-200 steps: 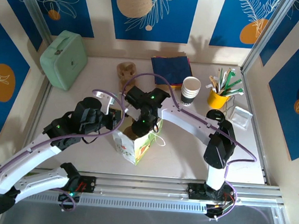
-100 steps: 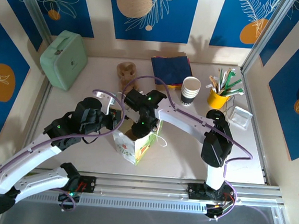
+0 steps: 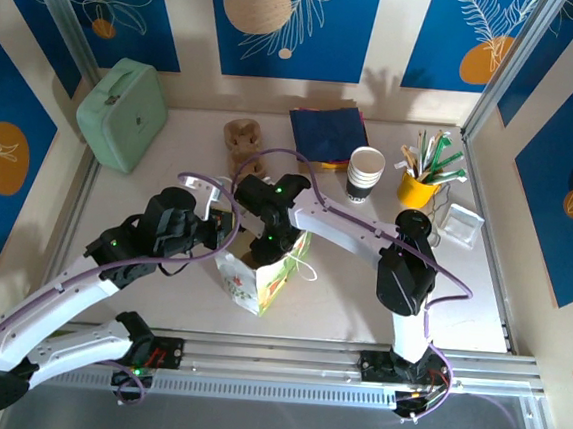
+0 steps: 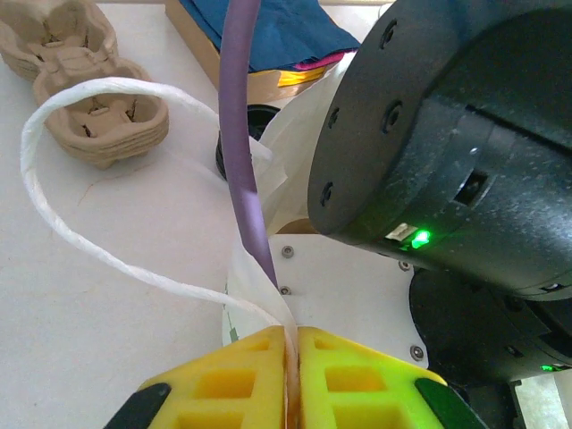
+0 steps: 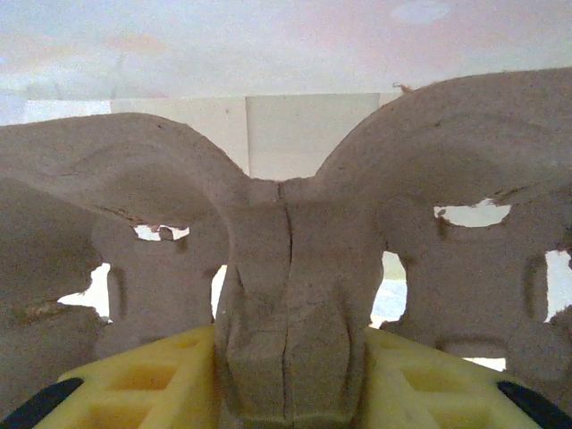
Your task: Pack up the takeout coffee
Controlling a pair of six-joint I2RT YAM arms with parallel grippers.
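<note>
Left gripper, pinched shut on the 9 o'clock rim of the paper bag, holds its mouth open for loading. Right gripper, clamped on a pulp carrier, hangs at that mouth. The takeout coffee, seemingly the black-banded cup, stands beyond the bag at 1 o'clock.

My arms are white shells jointed with round black housings, the left arm left of the paper bag and the right arm right of it. A purple cable loops along each. Green lights glow on black casing, and silver screws dot a white plate. My left gripper and right gripper have yellow moulded fingers with square pockets and black outer corners.
</note>
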